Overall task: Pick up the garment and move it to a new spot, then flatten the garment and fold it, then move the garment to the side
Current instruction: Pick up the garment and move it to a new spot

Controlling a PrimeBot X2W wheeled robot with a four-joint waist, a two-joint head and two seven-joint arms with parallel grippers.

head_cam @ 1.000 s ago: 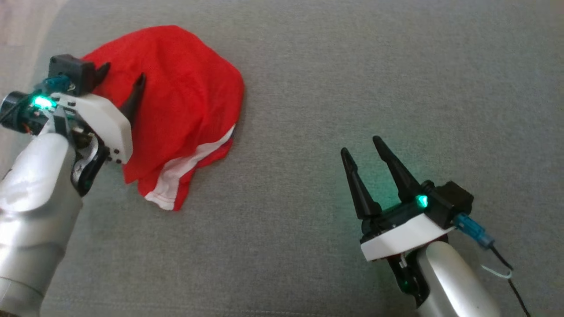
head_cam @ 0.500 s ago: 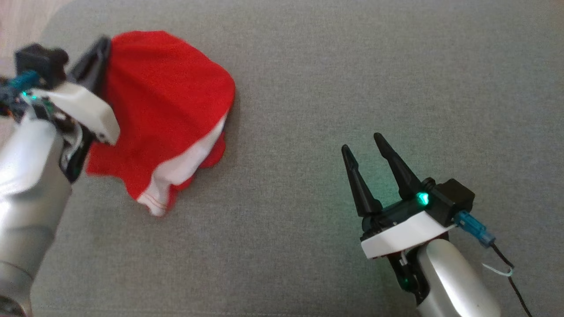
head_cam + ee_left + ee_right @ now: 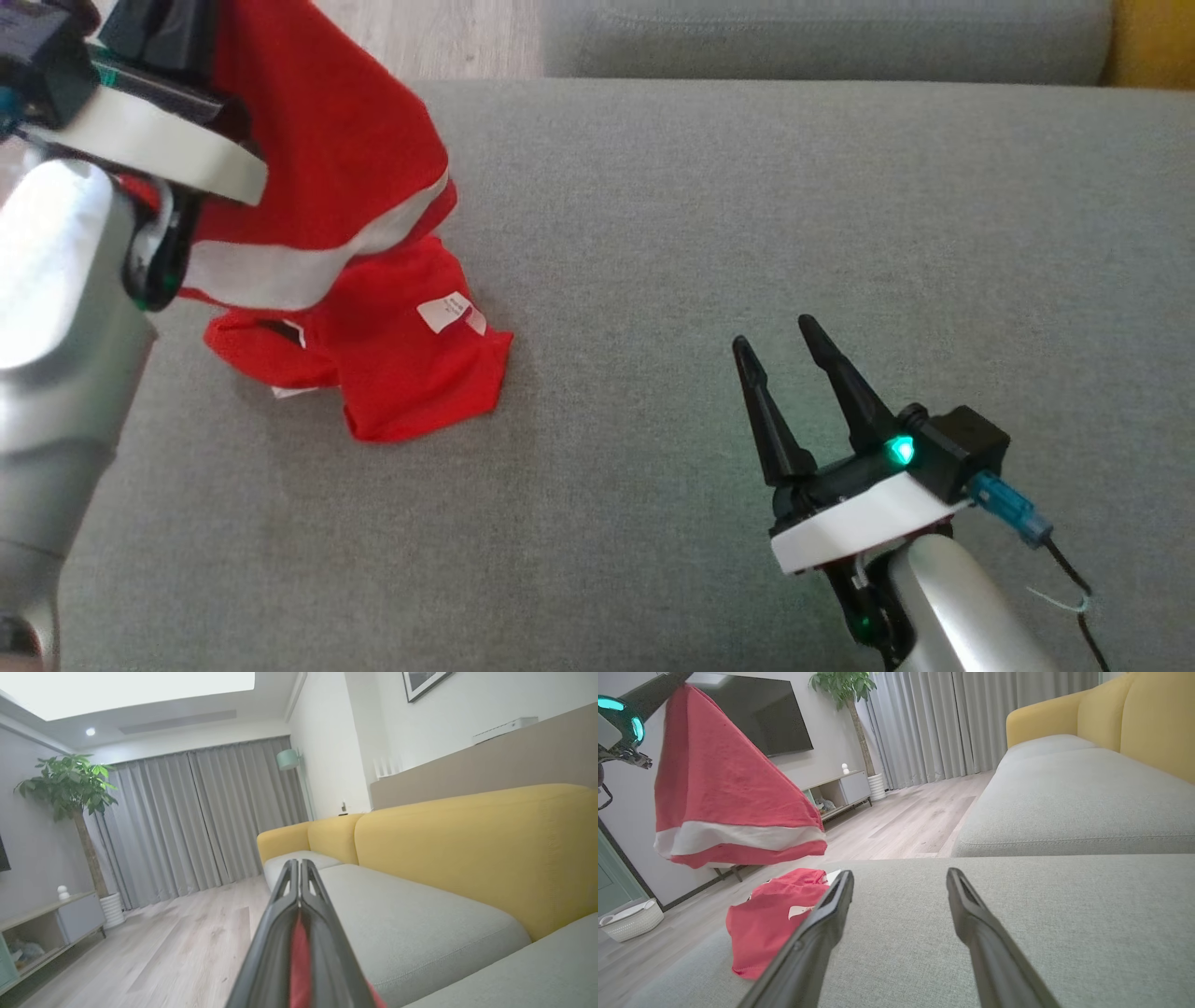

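The garment (image 3: 345,140) is red with a white band. It hangs from my left gripper (image 3: 177,23), raised at the upper left of the head view. Another red cloth, with a white label (image 3: 448,313), still rests crumpled on the grey cushion (image 3: 747,233). In the left wrist view the left gripper (image 3: 299,861) is shut, with red cloth (image 3: 299,961) pinched between the fingers. My right gripper (image 3: 780,331) stands open over the cushion at the lower right, well apart from the garment. In the right wrist view the garment (image 3: 719,793) hangs left of the open right gripper (image 3: 900,873).
A second grey cushion (image 3: 822,37) lies behind, with a yellow backrest (image 3: 467,849) beside it. Wooden floor (image 3: 439,37) lies beyond the cushion's far left edge. A white basket (image 3: 630,919) stands on the floor to the left of a television (image 3: 756,714).
My left gripper has shut on the garment's edge and lifted it off the cushion, so it now hangs. The head view has tilted upward. The right gripper has stayed put.
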